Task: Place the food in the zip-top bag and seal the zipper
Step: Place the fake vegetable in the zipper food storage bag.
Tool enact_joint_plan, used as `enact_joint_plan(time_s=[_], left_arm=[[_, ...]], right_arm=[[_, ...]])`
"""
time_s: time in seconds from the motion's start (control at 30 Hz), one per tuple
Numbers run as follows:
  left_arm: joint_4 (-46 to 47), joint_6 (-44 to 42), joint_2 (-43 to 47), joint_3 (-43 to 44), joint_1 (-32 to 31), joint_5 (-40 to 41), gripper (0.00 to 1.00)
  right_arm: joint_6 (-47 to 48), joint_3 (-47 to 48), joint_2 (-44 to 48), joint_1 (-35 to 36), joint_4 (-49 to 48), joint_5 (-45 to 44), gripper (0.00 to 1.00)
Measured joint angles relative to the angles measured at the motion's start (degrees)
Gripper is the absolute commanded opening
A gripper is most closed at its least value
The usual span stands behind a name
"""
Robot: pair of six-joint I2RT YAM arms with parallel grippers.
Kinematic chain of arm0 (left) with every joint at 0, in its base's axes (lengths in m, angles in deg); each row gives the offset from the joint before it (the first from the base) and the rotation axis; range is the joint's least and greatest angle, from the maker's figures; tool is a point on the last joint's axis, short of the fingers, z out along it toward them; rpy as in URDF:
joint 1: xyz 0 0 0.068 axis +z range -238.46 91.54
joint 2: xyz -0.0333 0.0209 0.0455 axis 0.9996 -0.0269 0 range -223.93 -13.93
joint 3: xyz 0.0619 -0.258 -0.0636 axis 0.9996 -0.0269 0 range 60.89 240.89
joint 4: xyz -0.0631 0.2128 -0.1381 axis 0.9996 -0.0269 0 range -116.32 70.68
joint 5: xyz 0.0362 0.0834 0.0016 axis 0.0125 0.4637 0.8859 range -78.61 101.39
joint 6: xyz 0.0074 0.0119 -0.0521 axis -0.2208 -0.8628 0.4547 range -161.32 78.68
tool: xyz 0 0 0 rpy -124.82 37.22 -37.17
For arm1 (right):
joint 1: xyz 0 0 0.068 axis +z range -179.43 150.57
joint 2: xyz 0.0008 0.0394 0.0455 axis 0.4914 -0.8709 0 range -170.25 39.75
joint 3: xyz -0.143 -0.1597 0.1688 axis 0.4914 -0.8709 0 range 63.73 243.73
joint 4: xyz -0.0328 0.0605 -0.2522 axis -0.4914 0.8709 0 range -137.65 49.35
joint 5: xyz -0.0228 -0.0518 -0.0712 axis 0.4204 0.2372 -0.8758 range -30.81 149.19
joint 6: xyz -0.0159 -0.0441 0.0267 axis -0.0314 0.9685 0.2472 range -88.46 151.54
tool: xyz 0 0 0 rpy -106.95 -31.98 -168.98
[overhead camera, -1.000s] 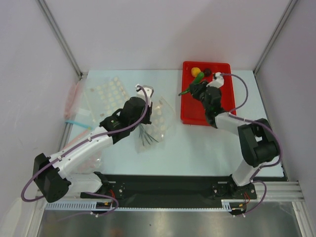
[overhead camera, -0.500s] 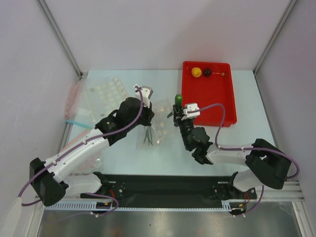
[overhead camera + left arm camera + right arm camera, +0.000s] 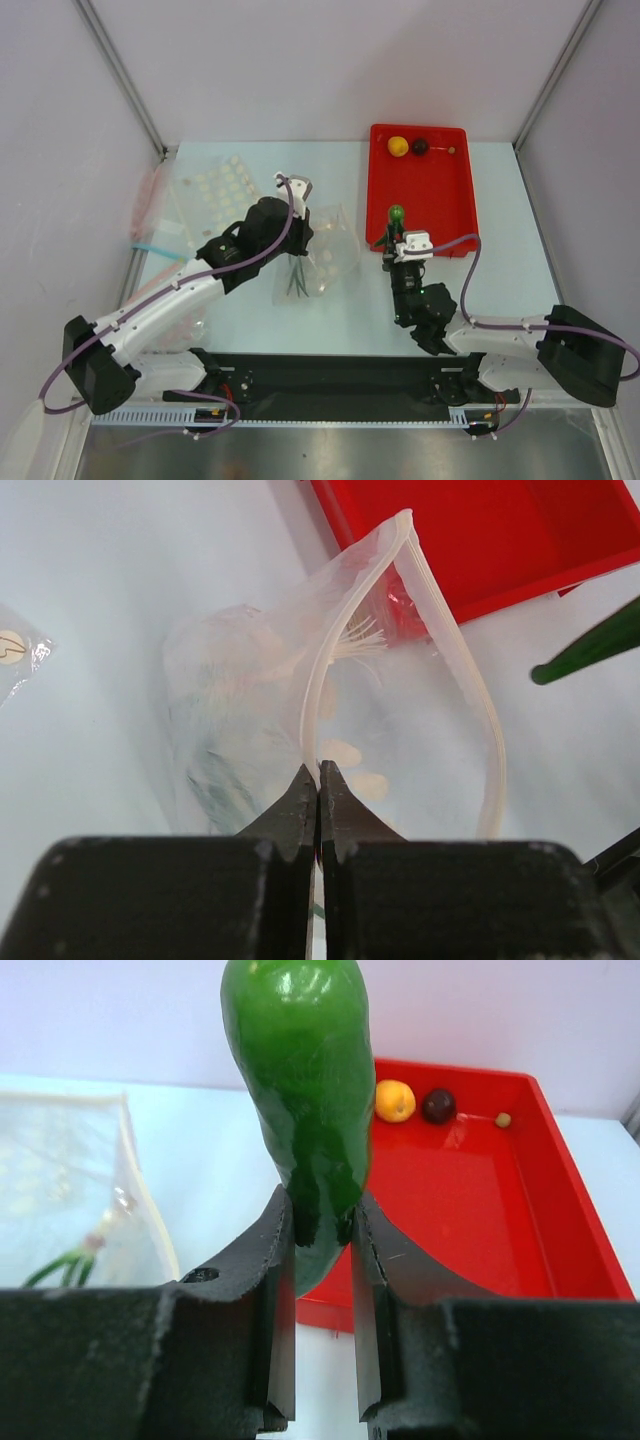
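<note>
The dotted zip-top bag (image 3: 330,255) lies at table centre with thin green stalks (image 3: 297,281) inside. My left gripper (image 3: 301,226) is shut on the bag's zipper rim (image 3: 318,695) and holds the mouth open toward the red tray (image 3: 445,215). My right gripper (image 3: 395,243) is shut on the green chili (image 3: 397,214) and holds it upright above the tray's left edge, right of the bag mouth. The chili (image 3: 300,1080) fills the right wrist view, with the bag (image 3: 70,1175) to its left. The yellow lemon ball (image 3: 397,146) and the maroon ball (image 3: 421,146) sit at the tray's far end.
A flatter dotted bag (image 3: 212,185) lies at the far left, with plain bags with a pink strip (image 3: 148,198) and a blue strip (image 3: 150,246) beside the left wall. A small olive-coloured bead (image 3: 451,150) lies in the tray next to the maroon ball.
My right gripper lifted the chili out of the tray's far end, swung it down-left near the bag mouth, then shifted slightly right. My left gripper kept hold of the bag's rim.
</note>
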Motion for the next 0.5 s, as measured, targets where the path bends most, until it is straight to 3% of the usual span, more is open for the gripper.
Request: enact_joint_plan(time_s=[0.27,0.5], left_arm=[[-0.04,-0.02,-0.59,0.0,0.0,-0.07,0.0],[-0.13,0.09,-0.57,0.0,0.0,-1.79,0.0]], right_arm=[[-3.5,-1.29,7.89,2.86,-0.02,7.13,0.0],[-7.58,1.81,1.6,2.86,0.96,15.17,0.01]])
